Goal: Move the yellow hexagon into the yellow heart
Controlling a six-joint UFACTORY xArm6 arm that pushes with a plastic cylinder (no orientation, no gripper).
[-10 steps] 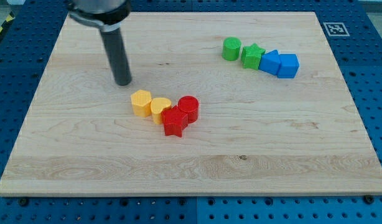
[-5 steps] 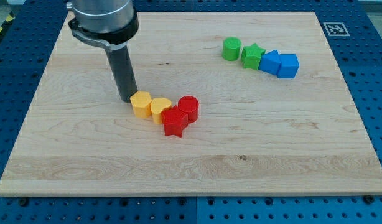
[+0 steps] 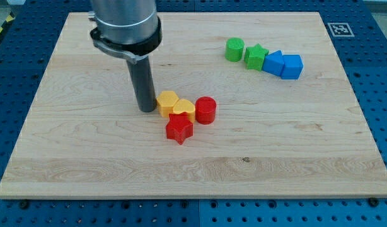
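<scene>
The yellow hexagon [image 3: 167,103] lies near the board's middle, touching the yellow heart [image 3: 184,109] on its right. My tip [image 3: 145,109] stands against the hexagon's left side. A red cylinder [image 3: 205,110] touches the heart's right side. A red star [image 3: 179,128] sits just below the heart.
At the view's top right a green cylinder [image 3: 234,49], a green star [image 3: 256,57] and two blue blocks [image 3: 283,64] lie in a row. A marker tag [image 3: 340,29] sits at the wooden board's [image 3: 86,157] top right corner.
My tip moved down and right, reached the yellow hexagon and pushed it right. The hexagon, the heart and the red cylinder shifted right; the red star slipped below them.
</scene>
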